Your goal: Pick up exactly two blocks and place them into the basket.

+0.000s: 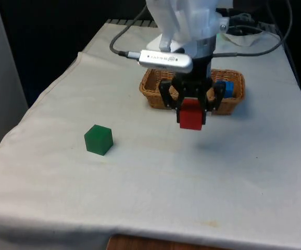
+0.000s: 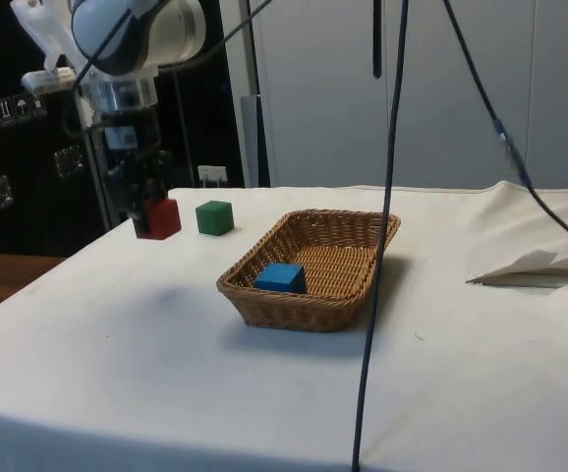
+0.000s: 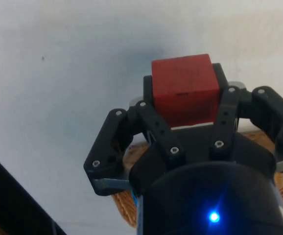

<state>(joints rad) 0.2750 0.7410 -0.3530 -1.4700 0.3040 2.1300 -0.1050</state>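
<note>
We observe the black two-finger claw (image 1: 191,112) clamped on a red cube-shaped block (image 1: 190,119), which sits between its fingers and hangs clear above the white cloth-covered tabletop (image 1: 140,177); a faint shadow lies on the cloth beneath it. In the wrist view the red block (image 3: 184,88) is pinched on two opposite sides by the claw (image 3: 185,105), with its outer face projecting past the fingertips. The rectangular woven wicker basket (image 1: 155,96) stands on the tabletop just behind the claw in the front view; in the side view the basket (image 2: 338,251) holds a blue cube-shaped block (image 2: 281,277) lying on its floor near the closer end. A green cube-shaped block (image 1: 98,139) rests on the cloth, well apart from the claw, towards the front view's left. In the side view the held block (image 2: 160,218) appears just beside the green one (image 2: 214,217).
</note>
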